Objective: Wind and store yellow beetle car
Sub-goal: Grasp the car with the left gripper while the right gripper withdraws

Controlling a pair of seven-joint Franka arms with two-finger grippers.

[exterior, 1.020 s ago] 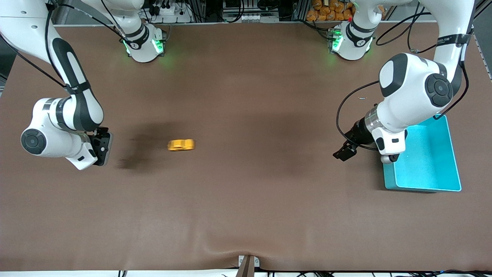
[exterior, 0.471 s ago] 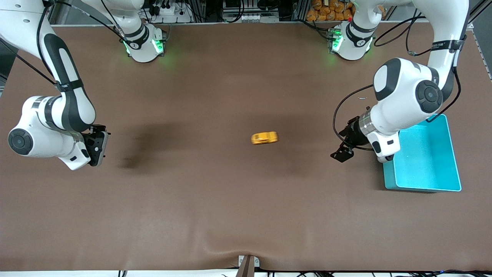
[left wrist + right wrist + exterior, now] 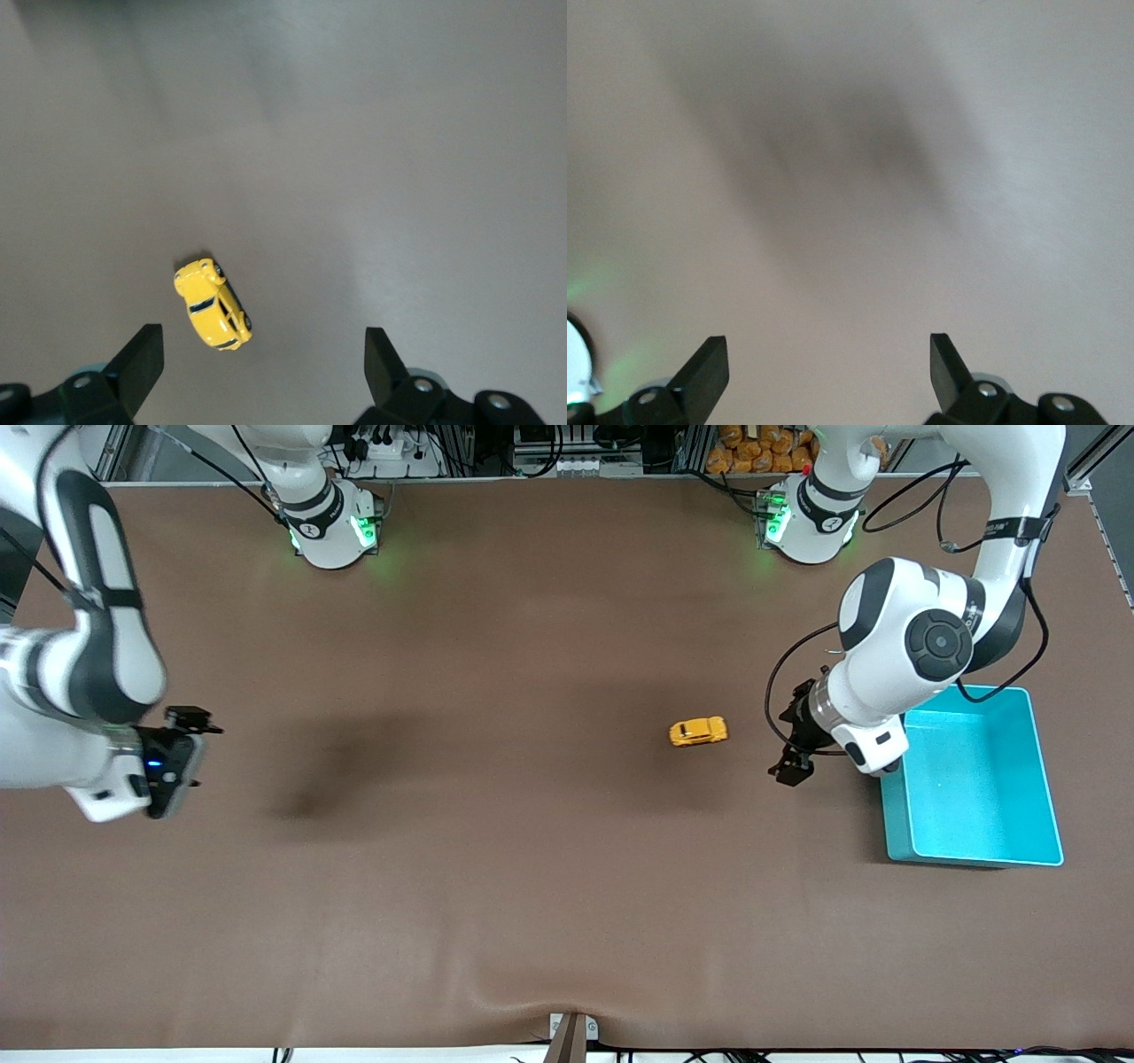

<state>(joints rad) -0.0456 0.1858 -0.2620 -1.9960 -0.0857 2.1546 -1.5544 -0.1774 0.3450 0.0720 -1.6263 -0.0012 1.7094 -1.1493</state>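
While the yellow beetle car [image 3: 698, 732] sits on the tabletop beside the cyan bin [image 3: 974, 857], long axis pointing at the released left end effector [image 3: 791, 761], the released right end effector [image 3: 182, 757] waits at its edge.

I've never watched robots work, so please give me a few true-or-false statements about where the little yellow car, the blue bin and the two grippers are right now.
1. The yellow beetle car lies inside the cyan bin. False: it stands on the brown table, beside the bin, toward the left arm's end of it.
2. The left gripper is open and holds nothing. True.
3. The car stands on its wheels. True.
4. The right gripper is shut on the car. False: it is open and empty, over bare table at the right arm's end.
5. The cyan bin is empty. True.
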